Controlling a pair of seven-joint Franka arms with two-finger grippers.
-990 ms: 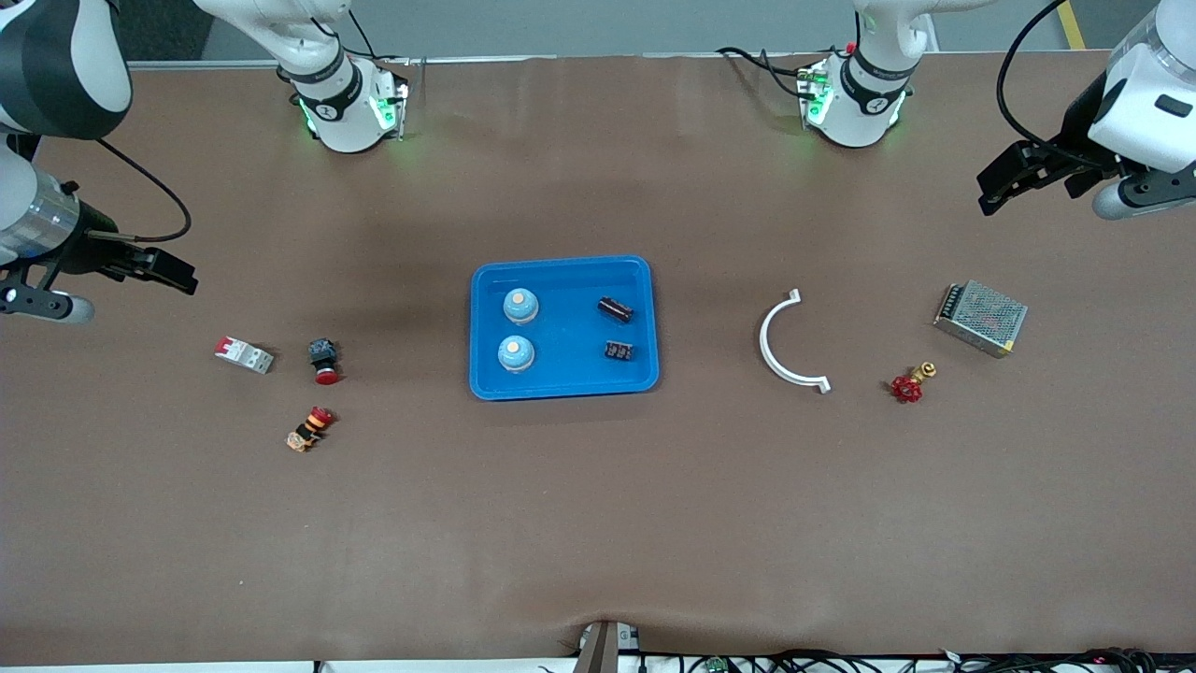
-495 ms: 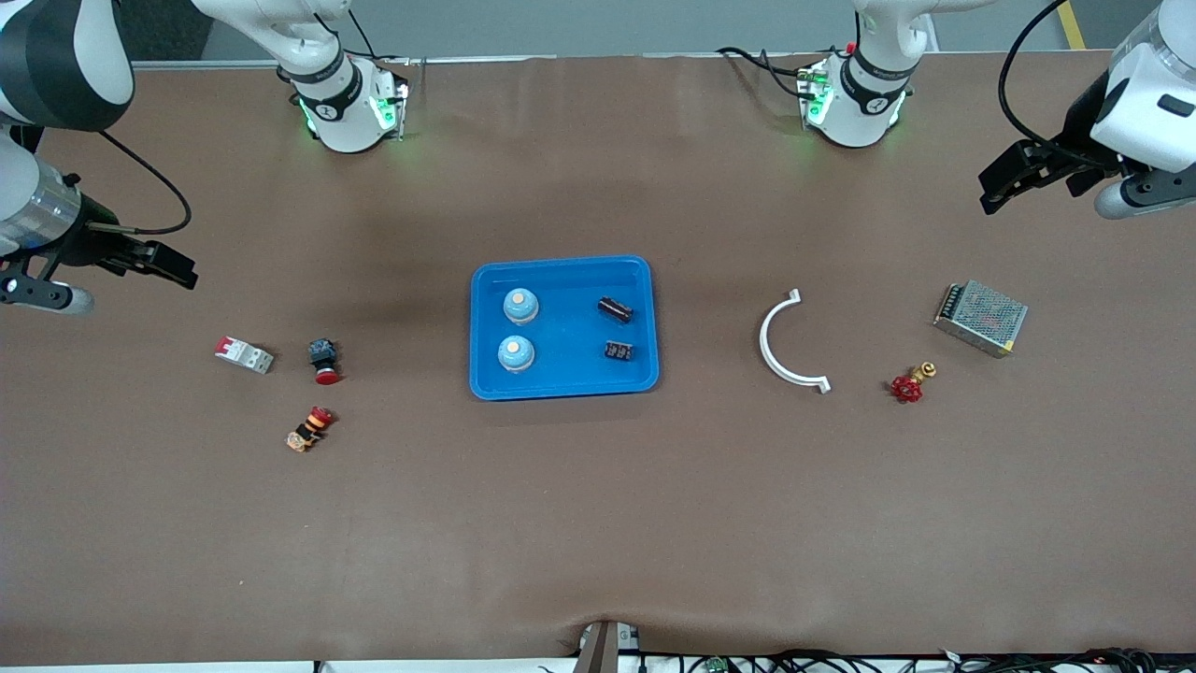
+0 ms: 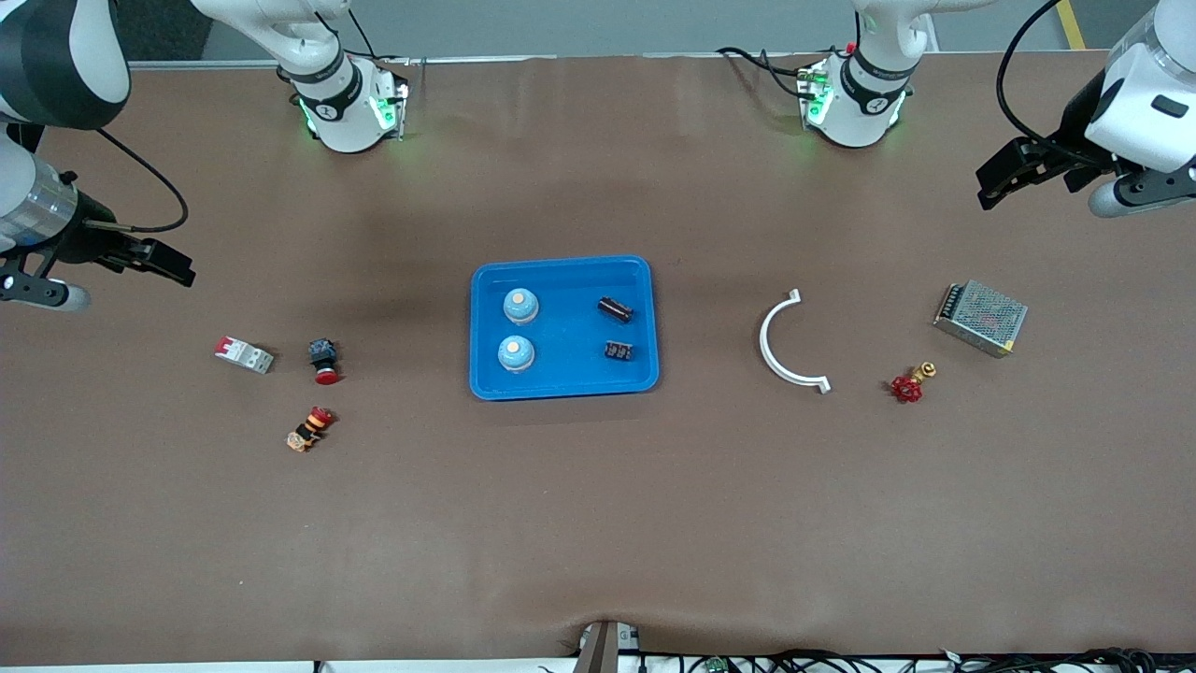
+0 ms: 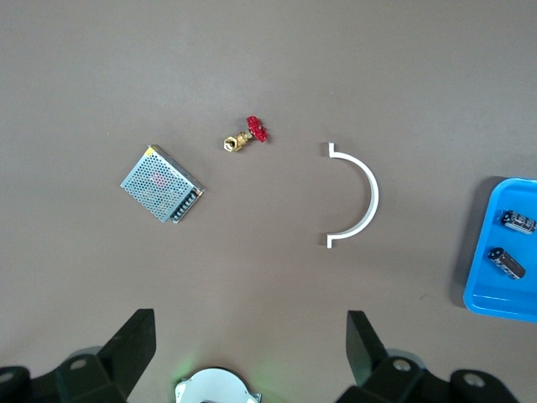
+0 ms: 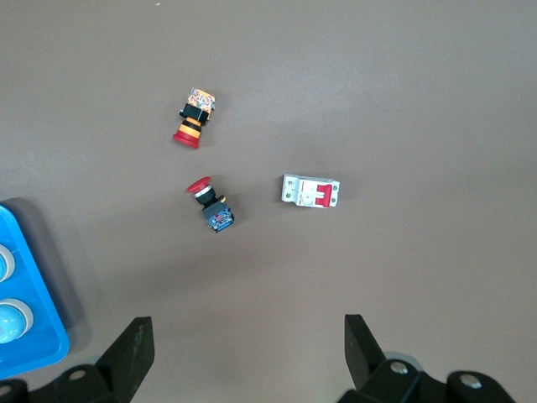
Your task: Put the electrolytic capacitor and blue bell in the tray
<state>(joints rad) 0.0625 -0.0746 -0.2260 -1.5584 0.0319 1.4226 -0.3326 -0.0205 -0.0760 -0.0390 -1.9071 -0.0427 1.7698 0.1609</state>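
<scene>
Inside, the tray (image 3: 561, 385) holds two bells (image 3: 519, 305) and two capacitors (image 3: 616, 308).

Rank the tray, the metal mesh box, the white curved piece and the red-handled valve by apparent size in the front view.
1. tray
2. white curved piece and metal mesh box: too alike to rank
3. red-handled valve

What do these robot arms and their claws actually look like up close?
Both arms are glossy white with black joint bands, on round white bases lit green. Black cables loop along their wrists. The left pincer and the right pincer are matt black, each with two flat wedge-shaped fingers on a black bar.
</scene>
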